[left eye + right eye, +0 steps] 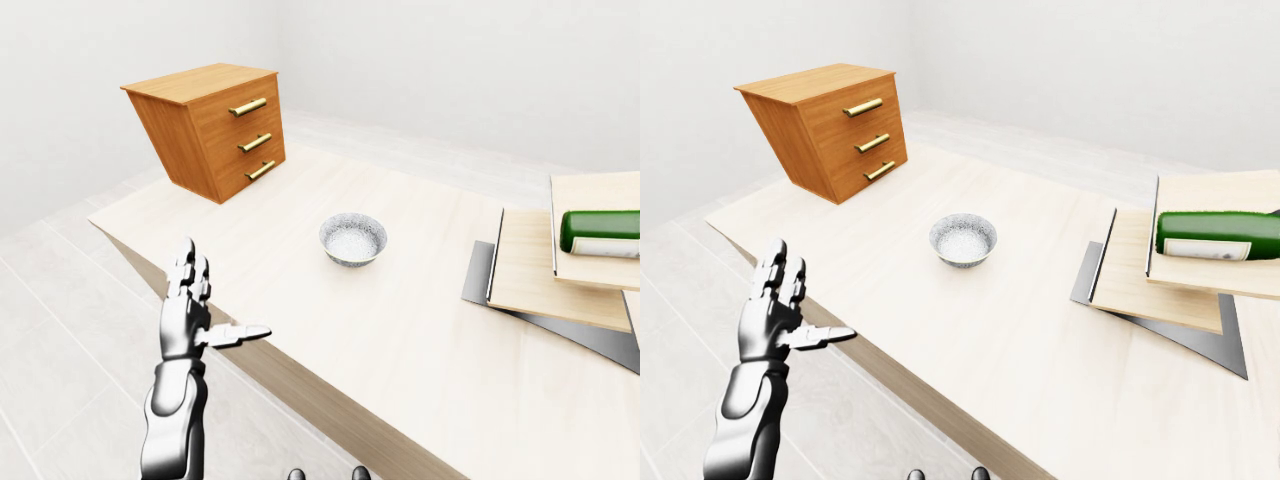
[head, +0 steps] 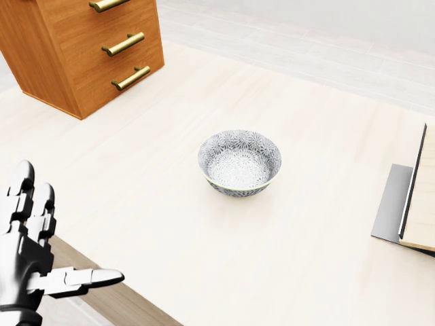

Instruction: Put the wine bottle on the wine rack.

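One wine bottle (image 1: 1220, 236), one bowl (image 2: 239, 163)

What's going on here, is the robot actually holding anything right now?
No, nothing is held. The robot's left hand is raised with open fingers by the near edge of the table, touching nothing. The wine bottle lies on its side on stacked wooden boards at the right of the right-eye view, well away from the hand. A patterned bowl sits mid-table and a wooden drawer chest stands at the far left corner. Little of the right hand shows.
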